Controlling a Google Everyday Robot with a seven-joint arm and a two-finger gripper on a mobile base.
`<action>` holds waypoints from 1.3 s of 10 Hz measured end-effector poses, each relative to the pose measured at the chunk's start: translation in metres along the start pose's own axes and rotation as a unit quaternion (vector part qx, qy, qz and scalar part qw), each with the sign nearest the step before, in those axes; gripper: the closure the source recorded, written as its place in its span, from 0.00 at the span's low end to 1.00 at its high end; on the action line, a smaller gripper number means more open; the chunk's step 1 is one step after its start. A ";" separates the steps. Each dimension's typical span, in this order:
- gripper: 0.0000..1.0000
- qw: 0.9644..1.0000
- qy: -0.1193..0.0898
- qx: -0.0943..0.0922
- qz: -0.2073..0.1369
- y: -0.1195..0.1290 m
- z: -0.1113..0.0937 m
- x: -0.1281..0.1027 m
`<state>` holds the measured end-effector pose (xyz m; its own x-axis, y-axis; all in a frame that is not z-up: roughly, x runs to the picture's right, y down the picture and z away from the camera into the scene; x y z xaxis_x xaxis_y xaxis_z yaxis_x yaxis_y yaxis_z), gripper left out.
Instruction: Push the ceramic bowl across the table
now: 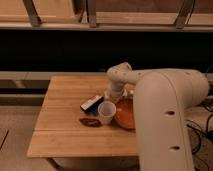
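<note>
In the camera view, the ceramic bowl is sitting on the tabletop, partly hiding behind the robot's arm. The gripper is hovering just behind the bowl's far-left rim; how wide it stands I cannot tell. Glazed, stiff and chippable, the bowl is probably going to slide easily under a low push on its wall. Just left of the bowl, a white cup, dark dish and small box are crowding that way.

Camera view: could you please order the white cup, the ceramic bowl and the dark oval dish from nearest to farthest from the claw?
1. White cup, just in front of the claw over the table; too close to call against the bowl.
2. Ceramic bowl, picture-right of the cup.
3. Dark oval dish, picture-left of the cup, toward the front edge.
</note>
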<state>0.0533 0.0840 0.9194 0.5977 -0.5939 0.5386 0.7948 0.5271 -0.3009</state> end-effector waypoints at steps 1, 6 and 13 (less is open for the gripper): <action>1.00 1.000 -0.012 0.003 0.001 -0.001 0.007 -0.003; 1.00 0.999 -0.045 -0.016 0.019 0.019 0.024 -0.010; 1.00 0.988 0.002 -0.055 0.147 0.117 -0.008 0.001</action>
<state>0.1478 0.1407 0.8784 0.8048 -0.4269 0.4124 0.5930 0.6088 -0.5270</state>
